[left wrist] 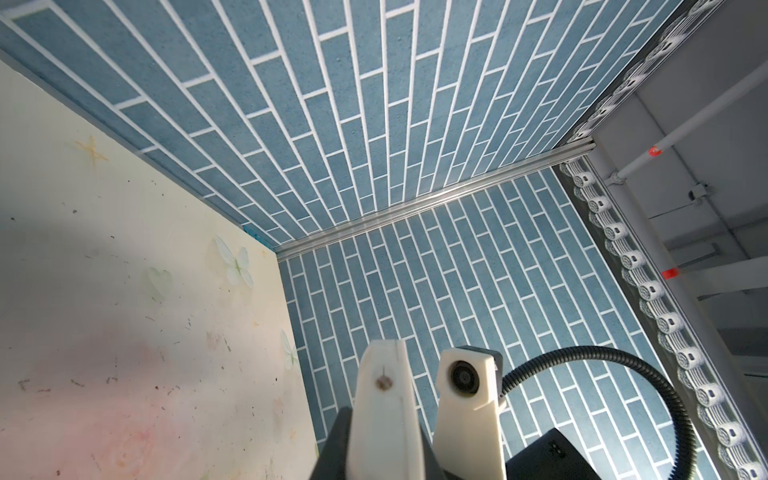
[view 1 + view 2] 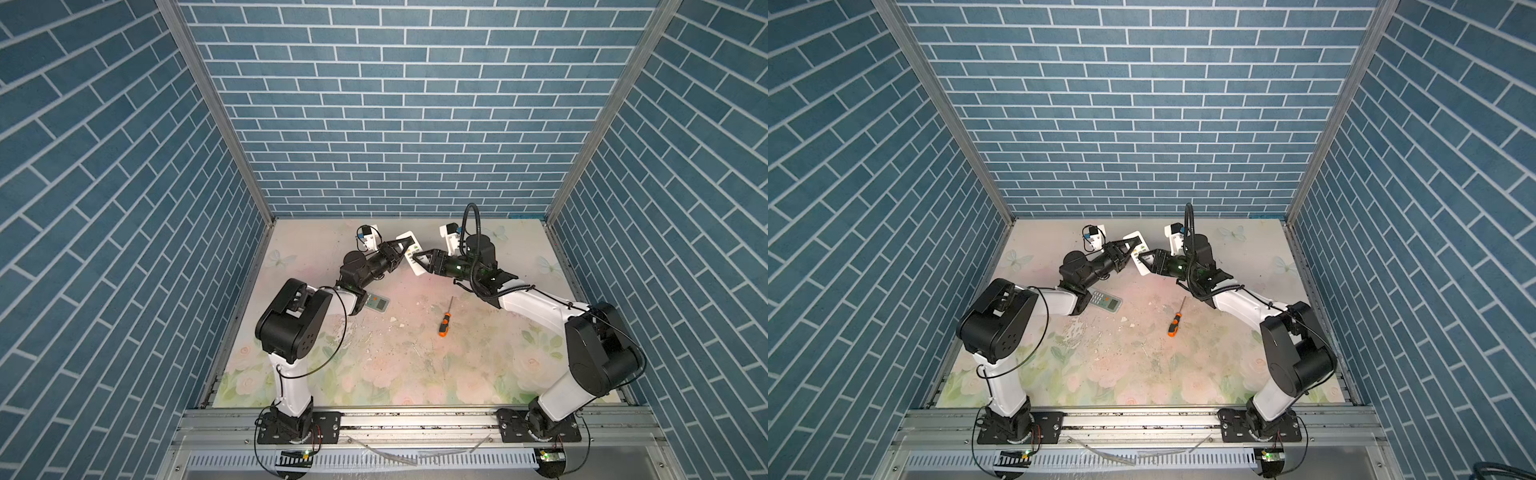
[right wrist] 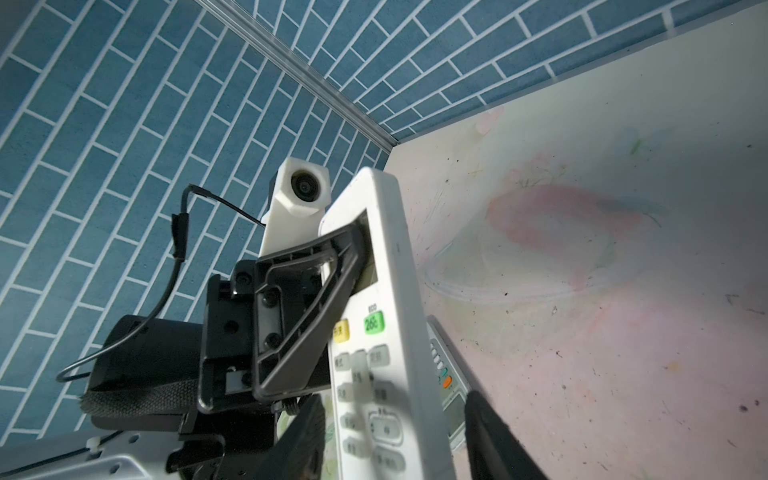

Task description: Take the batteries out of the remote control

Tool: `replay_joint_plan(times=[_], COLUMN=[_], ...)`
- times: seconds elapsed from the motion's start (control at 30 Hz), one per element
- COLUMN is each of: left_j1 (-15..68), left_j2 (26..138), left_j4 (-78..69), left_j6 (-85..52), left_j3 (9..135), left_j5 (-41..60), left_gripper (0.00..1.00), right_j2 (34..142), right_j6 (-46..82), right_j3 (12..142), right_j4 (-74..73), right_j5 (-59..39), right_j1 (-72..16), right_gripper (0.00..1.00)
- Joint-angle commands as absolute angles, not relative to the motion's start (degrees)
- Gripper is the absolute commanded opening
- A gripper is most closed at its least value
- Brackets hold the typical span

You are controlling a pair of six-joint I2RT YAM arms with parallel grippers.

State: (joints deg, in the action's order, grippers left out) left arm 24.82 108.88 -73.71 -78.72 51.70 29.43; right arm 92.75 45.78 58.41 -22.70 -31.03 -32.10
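While the left gripper (image 2: 400, 248) stays out of full sight in its own wrist view, the right wrist view shows me its black fingers (image 3: 332, 266) clamped across the display end of the white remote control (image 2: 409, 250), and both top views agree. That remote hangs in the air over the back of the table (image 2: 374, 365), slanted, with its button face turned up toward the overhead camera.

My right gripper (image 2: 417, 262) sits at the remote's other end. In its wrist view the jaws stand astride the button end, one finger (image 3: 494, 440) off to the side with a sliver of gap between it and the casing. As far as I can judge from that angle, those jaws are apart and not pinching the remote.

The batteries are hidden from me in every view.

A second remote (image 2: 1106, 300) lies flat on the table beside the left arm's elbow, partly covered by it. The orange-and-black screwdriver (image 2: 1175, 322) lies on the table near the middle, well apart from both grippers.
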Motion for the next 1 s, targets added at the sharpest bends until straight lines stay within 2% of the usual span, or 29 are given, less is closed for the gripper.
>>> replay_joint_plan(times=[0.0, 0.27, 0.4, 0.53, 0.7, 0.8, 0.97], left_j1=[24.8, 24.9, 24.8, 24.8, 24.8, 24.9, 24.9], left_j2=[109.1, 109.8, 109.7, 109.6, 109.7, 109.6, 108.7], left_j4=[-78.5, -80.2, -80.4, -80.3, -80.2, -79.8, -79.0], left_j6=[-79.5, -79.5, -79.2, -79.0, -79.0, -79.1, -79.1], left_j3=[51.2, 50.6, 50.5, 49.9, 49.8, 49.9, 50.0], left_j5=[29.0, 28.2, 28.2, 28.2, 28.4, 28.6, 28.9], left_gripper=[0.00, 0.00, 0.00, 0.00, 0.00, 0.07, 0.27], right_j2=[94.1, 97.1, 97.7, 97.4, 97.3, 97.5, 97.5], right_j6=[49.0, 55.5, 56.8, 56.9, 56.9, 56.7, 56.4], right_j3=[56.3, 53.8, 53.5, 53.5, 53.3, 53.4, 54.0], right_j4=[-28.2, -39.6, -41.7, -42.0, -42.3, -42.3, -41.8], right_j5=[-33.6, -35.7, -36.2, -36.6, -36.6, -36.9, -37.1], right_j1=[-32.1, -32.2, -32.2, -32.1, -32.2, -32.1, -32.2], right_gripper=[0.51, 0.39, 0.35, 0.24, 0.19, 0.13, 0.07])
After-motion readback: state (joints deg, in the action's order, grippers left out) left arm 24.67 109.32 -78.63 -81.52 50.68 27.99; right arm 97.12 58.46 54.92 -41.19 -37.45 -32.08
